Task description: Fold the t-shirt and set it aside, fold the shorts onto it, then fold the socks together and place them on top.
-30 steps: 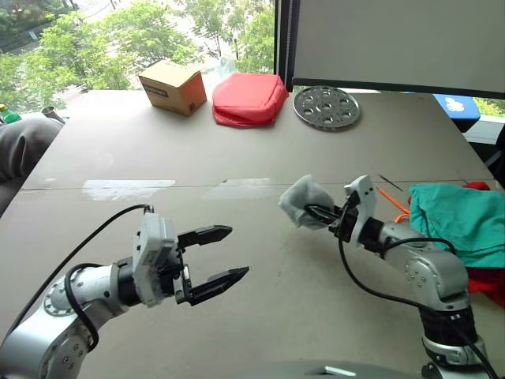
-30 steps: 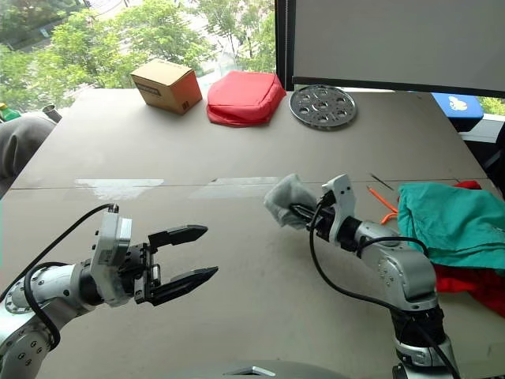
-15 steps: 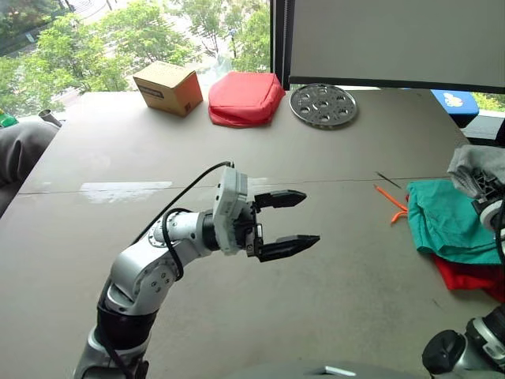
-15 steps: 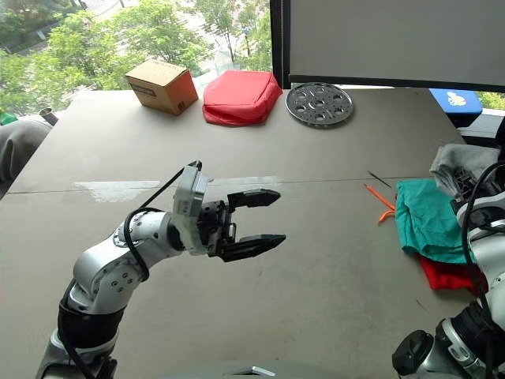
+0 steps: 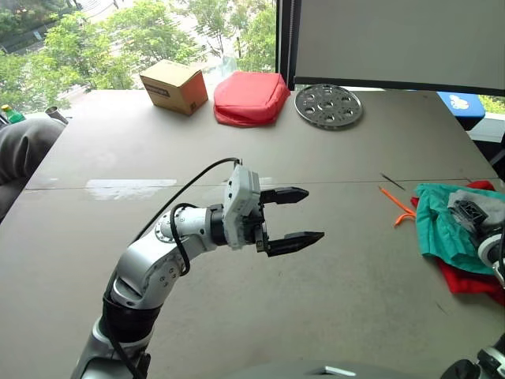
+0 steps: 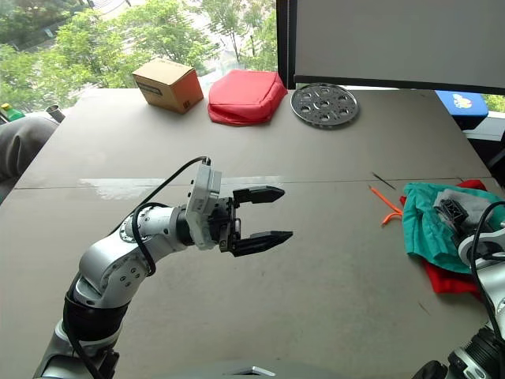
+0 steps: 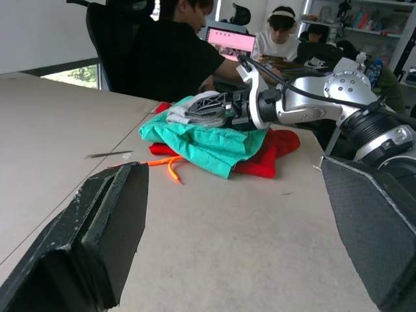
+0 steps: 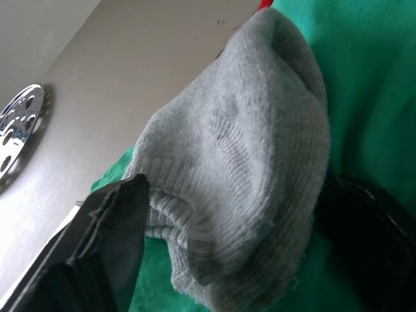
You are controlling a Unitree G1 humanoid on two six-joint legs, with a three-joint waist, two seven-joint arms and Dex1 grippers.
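The two head views look forward and down over the table (image 5: 331, 316) from above its near edge, side by side, so both take in almost the same stretch: the left hand (image 5: 296, 214) raised mid-table, the box (image 5: 173, 86) at the far edge, and the shorts (image 6: 424, 225) at the right. The left wrist view looks low along the table surface between its own fingers (image 7: 97, 227) toward the shorts and the right hand (image 7: 211, 110), well apart. The right wrist view sits very close over the socks (image 8: 253, 175), facing the table's far edge.
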